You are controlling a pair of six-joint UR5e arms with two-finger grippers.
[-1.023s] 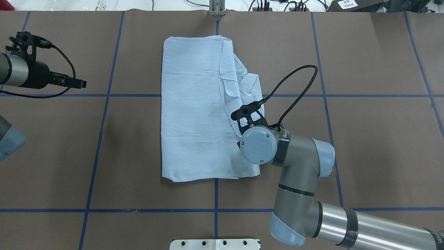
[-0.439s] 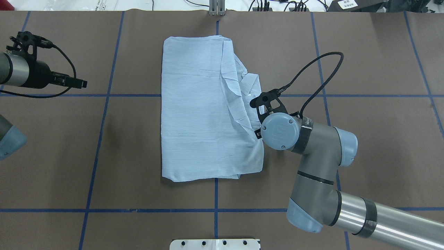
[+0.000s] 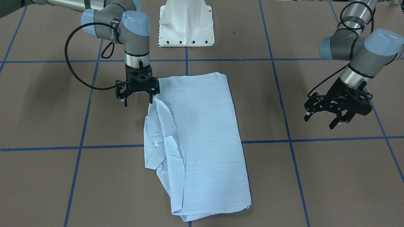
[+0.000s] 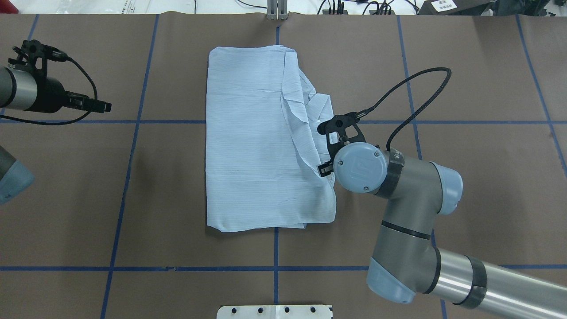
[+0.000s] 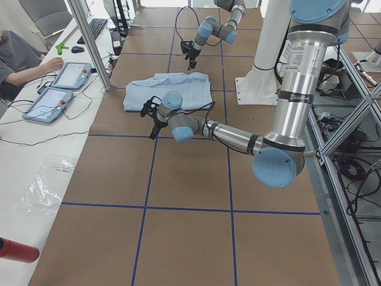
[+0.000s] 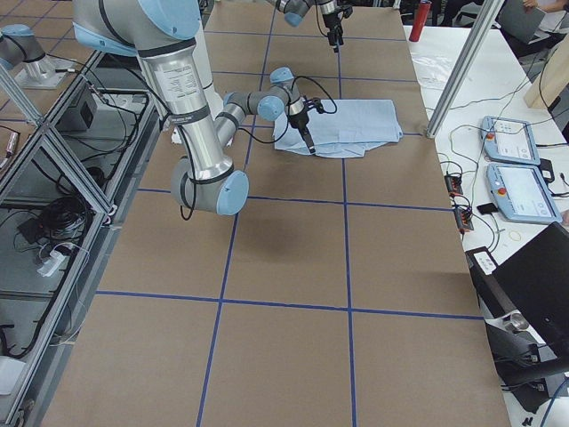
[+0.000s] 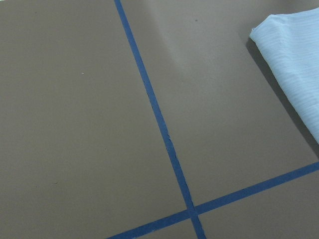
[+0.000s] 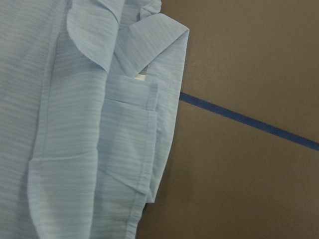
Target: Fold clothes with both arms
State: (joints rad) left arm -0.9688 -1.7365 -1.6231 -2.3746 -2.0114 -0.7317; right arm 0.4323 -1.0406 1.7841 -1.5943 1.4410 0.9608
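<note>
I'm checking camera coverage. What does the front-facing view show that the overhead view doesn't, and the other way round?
Front-facing only: the right gripper and left gripper with jaws plainly spread, holding nothing. Overhead only: cables beyond the table's far edge; there the right wrist joint covers most of its gripper. Both: the pale-blue shirt, folded lengthwise, on the brown table with blue tape lines.
</note>
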